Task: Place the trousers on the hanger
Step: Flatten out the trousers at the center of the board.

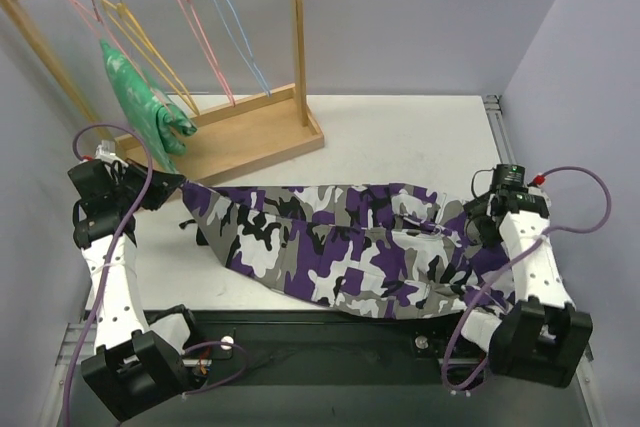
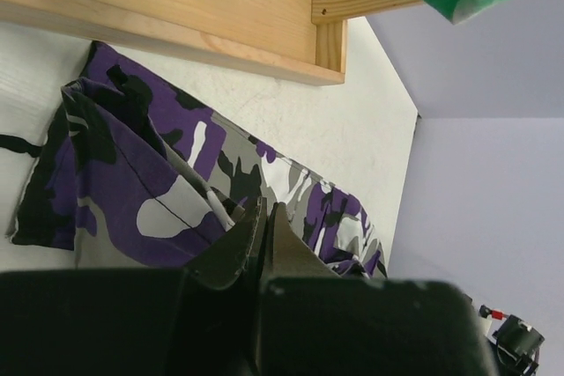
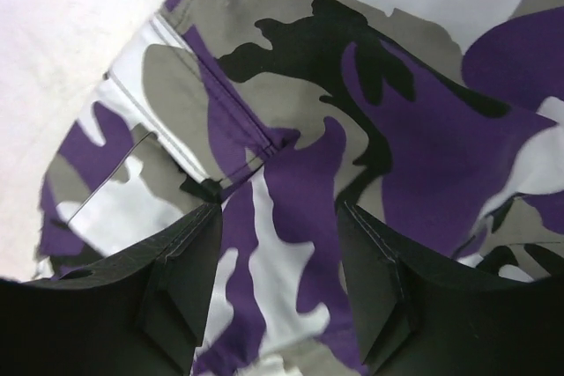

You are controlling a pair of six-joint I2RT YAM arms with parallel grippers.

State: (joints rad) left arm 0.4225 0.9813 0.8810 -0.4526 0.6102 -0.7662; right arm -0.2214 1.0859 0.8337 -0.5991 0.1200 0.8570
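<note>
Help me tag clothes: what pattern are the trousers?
The trousers are purple, black, white, grey camouflage; top view best.

In the top view the yellow hanger (image 1: 148,45) loses its bottom corner behind the green garment (image 1: 135,87), and the right tool (image 1: 476,211) is tucked under its own wrist, so its fingers don't show from up there. Right wrist cam is all trousers (image 3: 352,129), cropped on every side, with the desk (image 3: 53,33) in the corner washed out to a blur. Left wrist cam chops the green garment off at the top edge, and the trousers vanish behind the left tool (image 2: 264,217) at the bottom.
</note>
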